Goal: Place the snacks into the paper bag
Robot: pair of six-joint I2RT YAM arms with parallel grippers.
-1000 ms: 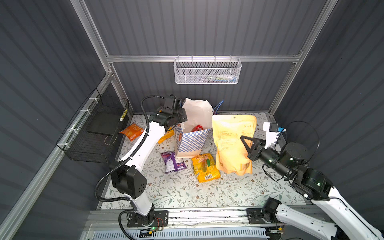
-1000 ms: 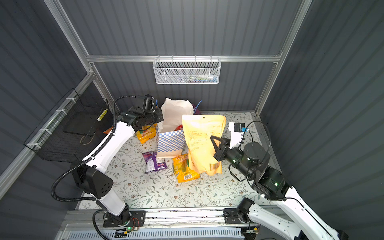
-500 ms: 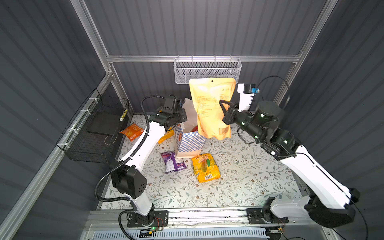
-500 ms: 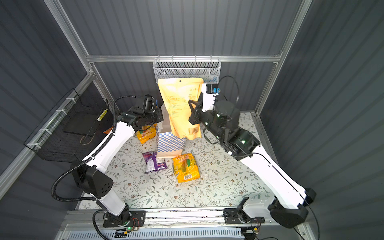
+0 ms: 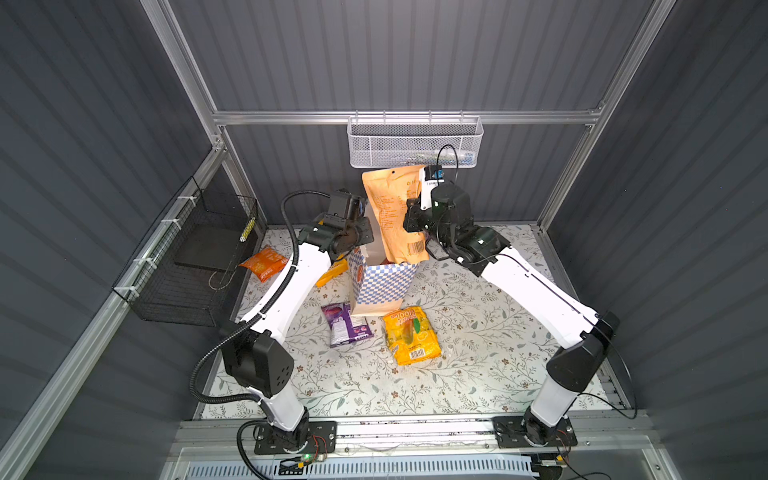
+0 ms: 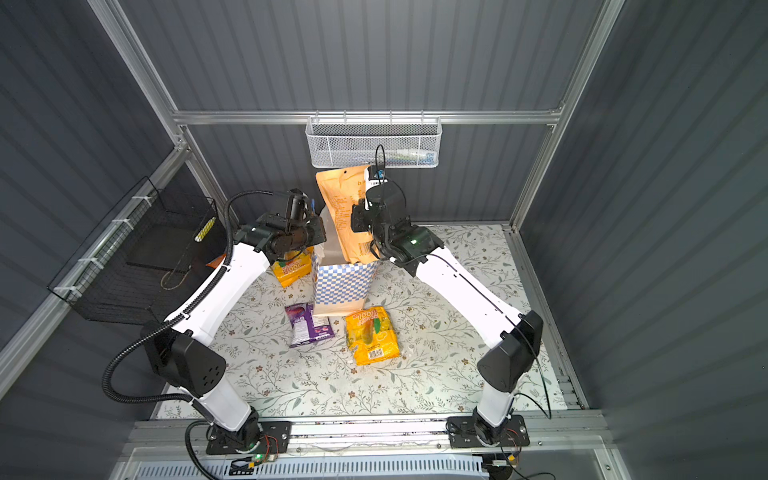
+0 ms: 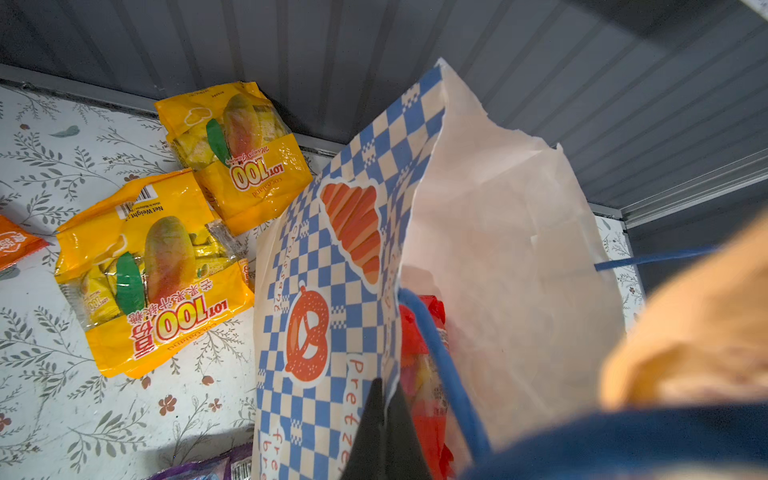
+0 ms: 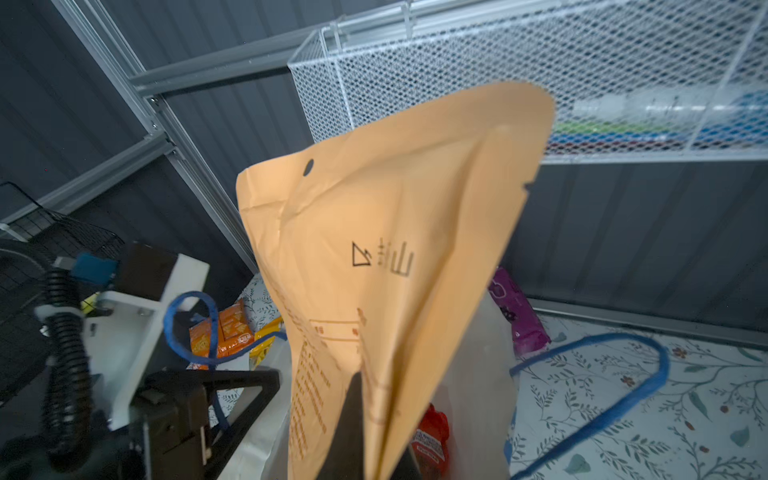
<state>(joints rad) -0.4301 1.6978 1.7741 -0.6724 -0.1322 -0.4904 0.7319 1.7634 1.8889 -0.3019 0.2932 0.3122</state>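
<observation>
At the back middle of the surface, in both top views, the bag stands upright with its mouth open. The pouch rises nearly upright over it, lower end at the mouth and most of it above the rim. The right arm reaches the pouch's side edge, and the left arm reaches the bag's left rim. Just in front of the bag lie a purple packet and a yellow packet. An orange packet lies to the left, near the wire basket. A mesh basket hangs on the back wall, holding long items too small to name. The surface is white with a leaf print. The walls are dark grey ribbed panels on aluminium framing.

In the left wrist view, the left fingers are clamped on the bag's rim, next to a blue handle. A red packet lies inside the white-lined bag. Outside, a second yellow packet lies just beside the checkered wall, with a third yellow packet touching it.

In the right wrist view, the right fingers are closed on the pouch's creased edge. The red packet shows in the bag below. The mesh basket's coloured contents are blurred.
</observation>
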